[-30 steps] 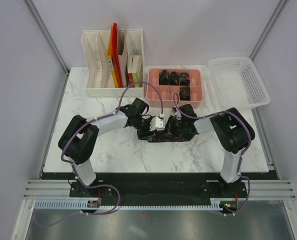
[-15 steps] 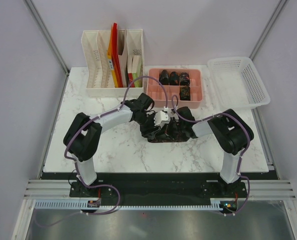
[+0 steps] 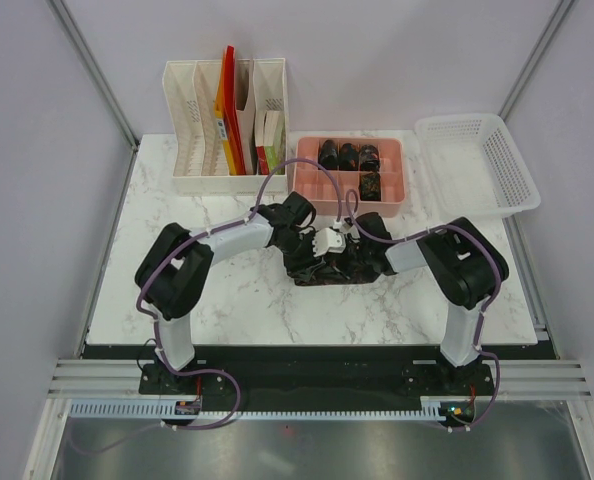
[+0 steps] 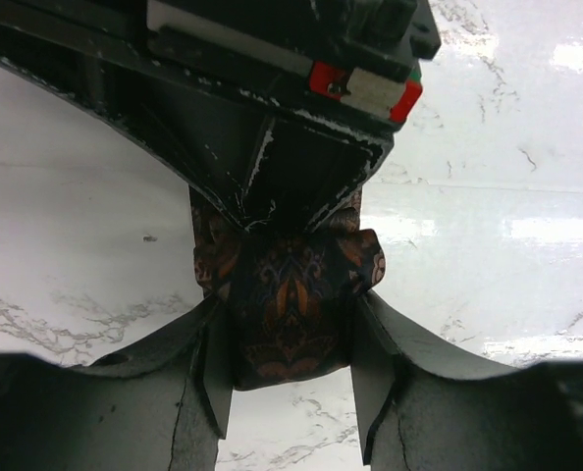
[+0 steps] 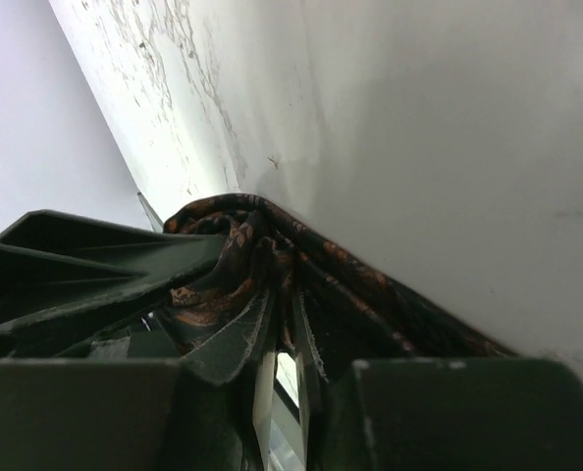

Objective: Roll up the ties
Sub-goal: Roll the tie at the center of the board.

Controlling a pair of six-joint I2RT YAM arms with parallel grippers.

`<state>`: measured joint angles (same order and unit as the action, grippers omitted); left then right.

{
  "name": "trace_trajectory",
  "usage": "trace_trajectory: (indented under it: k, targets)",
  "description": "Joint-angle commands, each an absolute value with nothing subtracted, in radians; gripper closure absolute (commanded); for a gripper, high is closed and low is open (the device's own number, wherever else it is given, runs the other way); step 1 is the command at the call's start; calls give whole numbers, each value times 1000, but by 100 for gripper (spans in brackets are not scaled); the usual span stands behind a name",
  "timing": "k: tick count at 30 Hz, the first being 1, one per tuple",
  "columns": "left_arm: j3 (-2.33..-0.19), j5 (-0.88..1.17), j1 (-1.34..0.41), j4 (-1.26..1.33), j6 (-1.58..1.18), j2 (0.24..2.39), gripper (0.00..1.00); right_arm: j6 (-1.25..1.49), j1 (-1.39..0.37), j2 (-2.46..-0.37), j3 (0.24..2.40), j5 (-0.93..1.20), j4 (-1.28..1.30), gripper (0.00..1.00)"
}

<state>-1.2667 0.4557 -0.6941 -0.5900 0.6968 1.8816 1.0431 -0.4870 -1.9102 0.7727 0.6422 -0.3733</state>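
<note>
From above, the tie being rolled (image 3: 329, 270) is seen as a dark bundle at the middle of the marble table (image 3: 167, 210), well apart from every edge. Both arms are brought together over it: the left gripper (image 3: 314, 260) is set on its left part and the right gripper (image 3: 352, 256) on its right part. Along the back edge a white file organizer (image 3: 192, 140) is placed toward the left corner, a pink tray (image 3: 317, 186) at the centre and a white basket (image 3: 477, 160) toward the right corner. Finished rolled ties (image 3: 347, 155) are held in the tray's rear and right compartments.

In the left wrist view, a compact roll of the patterned fabric is seen clamped between the left fingers (image 4: 188, 383), filling the gap from side to side. The black right gripper is met just above it.

In the right wrist view, the right fingers (image 5: 238, 353) are seen close together with a thin slit between them. Bunched fabric is gathered at their tips; whether it is pinched cannot be told.
</note>
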Motion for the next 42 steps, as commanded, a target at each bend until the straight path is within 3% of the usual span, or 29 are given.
trace_trajectory:
  k: [1,9,14,18,32,39,42]
  targets:
    - [-1220,436,-718,-595,689,1944,52,940,-450,-1878,810,627,-218,77]
    - [-1216,423,-718,-615,712,1965,54,858,-410,-1792,864,719,-86,64]
    - [-1221,430,-718,-617,721,1962,54,848,-407,-1779,859,736,-98,49]
    - [-1224,433,-716,-623,721,1962,54,874,-406,-1778,854,758,-133,45]
    - [-1229,439,-716,-637,735,1962,54,891,-391,-1721,818,815,-202,41]
    - [-1233,448,-715,-643,739,1963,54,931,-445,-1789,819,762,-270,46]
    - [-1230,451,-712,-644,741,1956,54,936,-459,-1809,819,758,-288,53]
